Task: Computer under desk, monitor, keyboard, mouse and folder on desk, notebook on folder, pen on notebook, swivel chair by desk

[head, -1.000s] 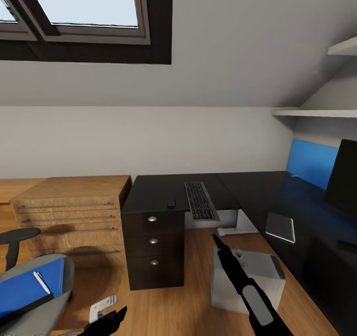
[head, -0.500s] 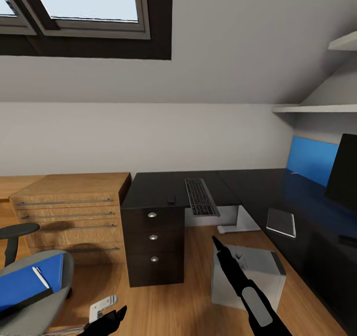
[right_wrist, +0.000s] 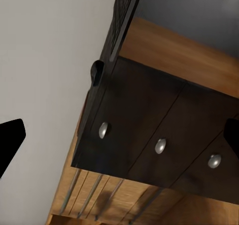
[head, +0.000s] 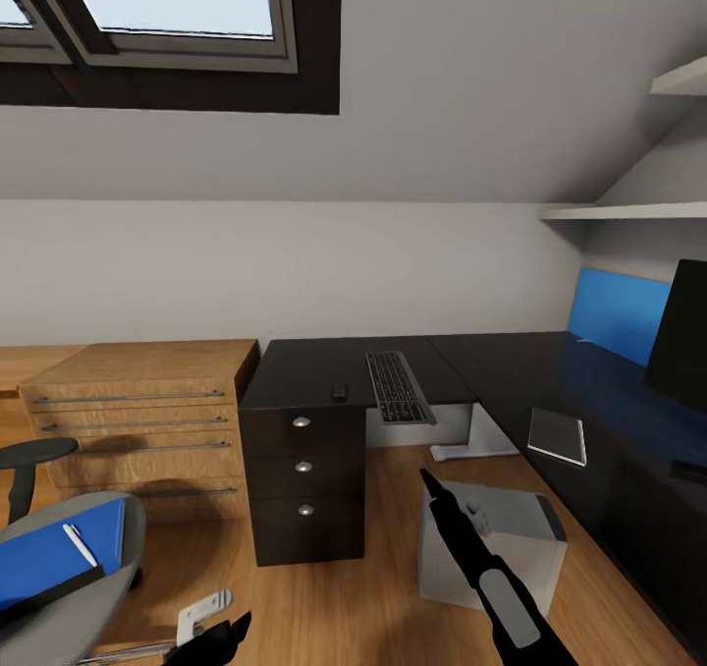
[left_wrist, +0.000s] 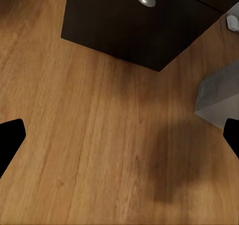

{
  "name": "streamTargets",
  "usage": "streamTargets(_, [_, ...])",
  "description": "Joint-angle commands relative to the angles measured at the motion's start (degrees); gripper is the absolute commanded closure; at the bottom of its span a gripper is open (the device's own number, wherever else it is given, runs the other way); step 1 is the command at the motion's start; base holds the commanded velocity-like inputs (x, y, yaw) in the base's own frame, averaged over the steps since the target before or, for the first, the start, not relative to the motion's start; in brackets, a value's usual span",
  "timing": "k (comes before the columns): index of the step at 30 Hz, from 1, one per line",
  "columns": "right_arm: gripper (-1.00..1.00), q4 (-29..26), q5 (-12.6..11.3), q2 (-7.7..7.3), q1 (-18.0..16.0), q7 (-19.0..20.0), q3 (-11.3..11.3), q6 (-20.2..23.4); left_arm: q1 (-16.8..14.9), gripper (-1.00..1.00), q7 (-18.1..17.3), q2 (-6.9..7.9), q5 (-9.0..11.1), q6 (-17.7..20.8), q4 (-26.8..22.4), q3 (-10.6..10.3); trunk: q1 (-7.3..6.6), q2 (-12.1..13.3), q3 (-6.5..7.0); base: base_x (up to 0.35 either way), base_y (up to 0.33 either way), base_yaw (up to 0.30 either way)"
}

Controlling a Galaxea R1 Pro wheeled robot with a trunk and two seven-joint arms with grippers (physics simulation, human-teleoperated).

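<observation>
Desk point(head: 324, 371), black, L-shaped, centre to right of frame. Wooden drawer cabinet point(head: 137, 401) at left beside it. Monitor point(head: 684, 337) at right edge on the desk. Swivel chair point(head: 59, 587) lower left, carrying blue folder point(head: 49, 558) with pen point(head: 81, 545) on it. Computer point(head: 491, 543) on the floor, lower centre. Keyboard point(head: 398, 387), notebook point(head: 558, 436), mouse point(head: 340, 390) all on the desk. Left gripper point(left_wrist: 119, 135) wide apart, holding nothing; right gripper point(right_wrist: 119, 140) likewise.
</observation>
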Motion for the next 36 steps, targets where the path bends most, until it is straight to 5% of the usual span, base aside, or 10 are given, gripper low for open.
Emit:
streamTargets(1, [-1.0, 0.0, -0.72, 0.05, -0.04, 0.23, -0.38, 0.7, -0.03, -1.0, -0.3, -0.05, 0.6, 0.52, 0.22, 0.31, -0.01, -0.03, -0.07, 0.0, 0.0, 0.0])
streamTargets(5, [-1.0, 0.0, -1.84, 0.01, -0.04, 0.19, -0.55, 0.9, -0.04, -1.0, -0.32, -0.03, 0.61, 0.23, 0.6, 0.38, -0.01, -0.03, -0.07, 0.0, 0.0, 0.0])
streamTargets(14, [-1.0, 0.0, -9.63, -0.09, -0.04, -0.08, -0.53, 3.2, -0.05, -1.0, -0.27, -0.02, 0.62, -0.76, 0.87, 0.41, -0.01, -0.03, -0.07, 0.0, 0.0, 0.0])
streamTargets(22, [-1.0, 0.0, -10.54, -0.1, -0.04, -0.02, -0.54, 8.61, -0.06, -1.0, -0.34, -0.02, 0.62, -0.88, 0.88, 0.41, -0.01, -0.03, -0.07, 0.058, 0.0, 0.0])
streamTargets(36, [-1.0, 0.0, -10.52, -0.1, -0.04, 0.08, -0.55, 9.09, -0.04, -1.0, -0.35, -0.02, 0.62, -1.94, 1.53, 0.41, -0.01, -0.03, -0.07, 0.295, 0.0, 0.0])
